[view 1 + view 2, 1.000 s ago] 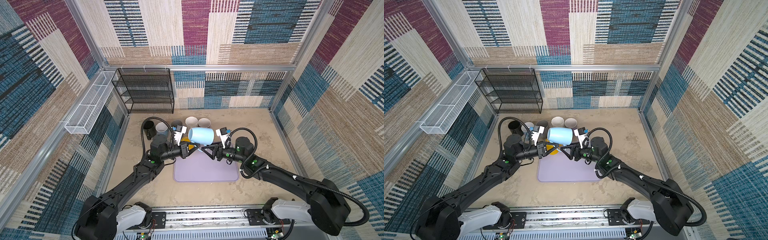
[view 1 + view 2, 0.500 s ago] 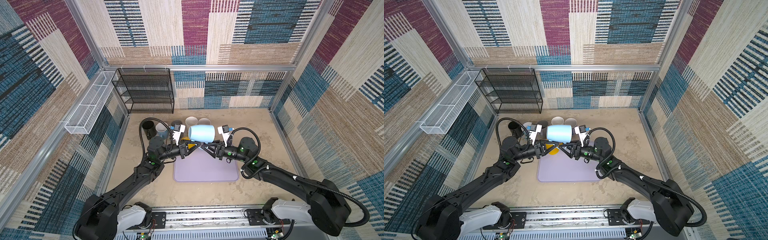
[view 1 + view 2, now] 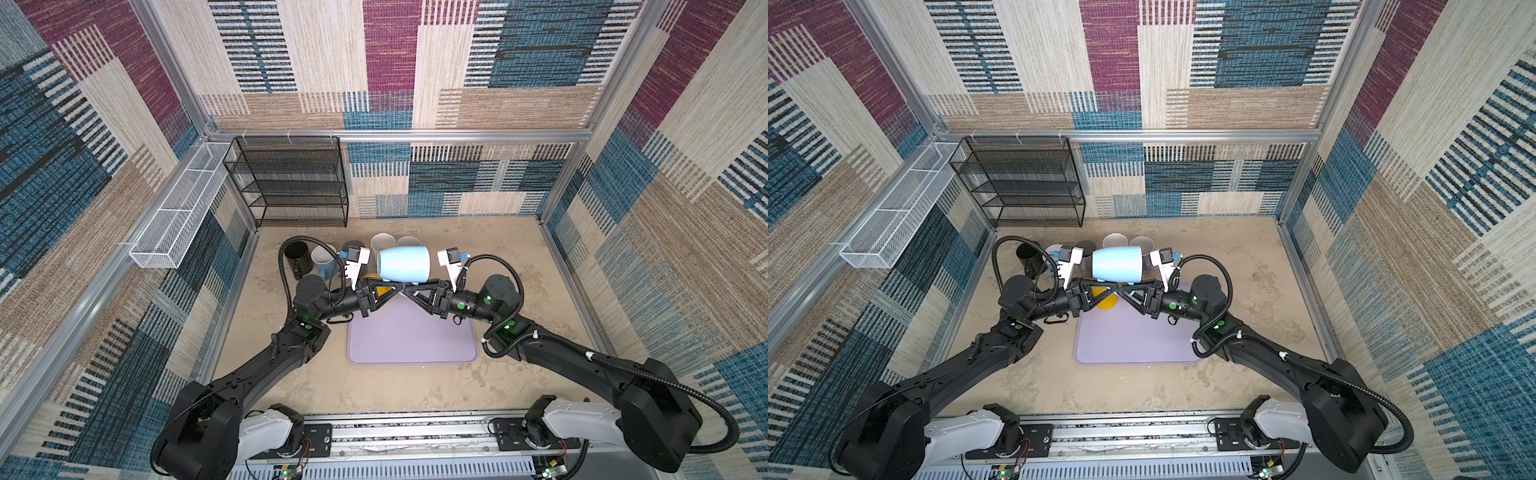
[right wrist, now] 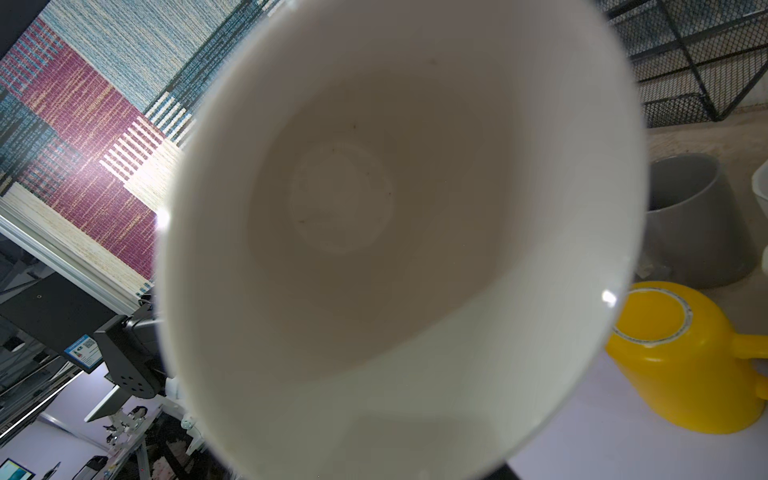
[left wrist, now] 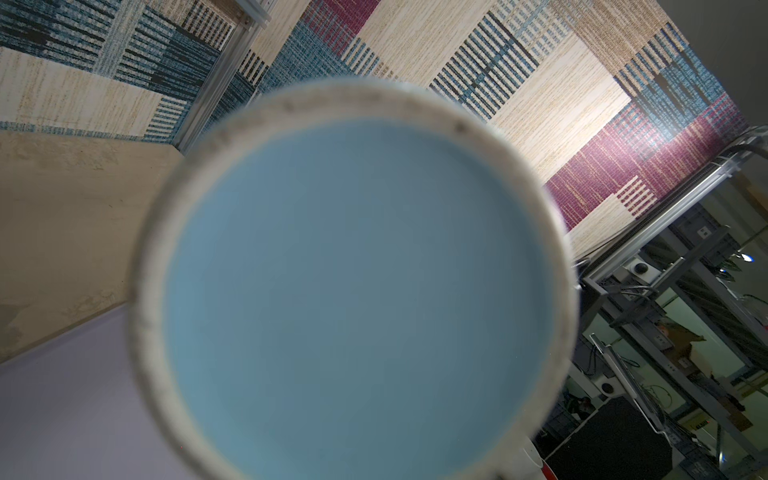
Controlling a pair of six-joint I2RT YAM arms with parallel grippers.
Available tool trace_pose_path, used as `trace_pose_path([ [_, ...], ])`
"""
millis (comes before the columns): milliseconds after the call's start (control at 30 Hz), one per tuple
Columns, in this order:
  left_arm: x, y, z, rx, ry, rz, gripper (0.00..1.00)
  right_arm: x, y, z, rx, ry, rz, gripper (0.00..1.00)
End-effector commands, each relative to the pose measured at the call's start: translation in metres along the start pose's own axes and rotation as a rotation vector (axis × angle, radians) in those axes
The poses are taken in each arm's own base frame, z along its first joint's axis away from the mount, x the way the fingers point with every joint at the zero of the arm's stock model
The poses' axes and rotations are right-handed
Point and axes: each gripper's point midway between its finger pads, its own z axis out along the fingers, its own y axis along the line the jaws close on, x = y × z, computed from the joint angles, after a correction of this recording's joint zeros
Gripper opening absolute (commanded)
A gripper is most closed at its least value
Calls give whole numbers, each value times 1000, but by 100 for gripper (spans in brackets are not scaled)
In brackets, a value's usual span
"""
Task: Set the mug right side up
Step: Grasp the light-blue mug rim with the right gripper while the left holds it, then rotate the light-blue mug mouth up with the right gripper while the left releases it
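1. Across the back of the tan desk (image 3: 519, 266), a black wire rack (image 3: 291, 183) stands against the rear wall. A white mesh basket (image 3: 174, 220) is fixed to the side wall beside it.
2. A lilac mat (image 3: 411, 340) lies flat in the middle of the desk, between the two arms.
3. Both arms reach inward and meet nose to nose over the mat's far edge. The left gripper (image 3: 392, 287) has its jaws pinched shut on the mug from below. The right gripper (image 3: 413, 287) faces it, tips almost touching, and I cannot tell how wide its jaws stand.
4. The blue mug (image 3: 403, 264) hangs in the air on its side, just above where the tips meet and clear of the desk. Its flat base faces the left wrist camera and its white inside faces the right one. Its handle is at the fingertips, partly hidden by the fingers.
5. A yellow mug (image 4: 685, 365) sits upside down on the mat beneath, and a grey mug (image 4: 694, 220) rests on the desk near it.
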Motion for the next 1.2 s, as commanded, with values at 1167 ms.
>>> trace_pose_path([
  [1167, -1, -8, 6, 77, 50, -7, 13, -25, 26, -6, -48, -69, -105, 4],
])
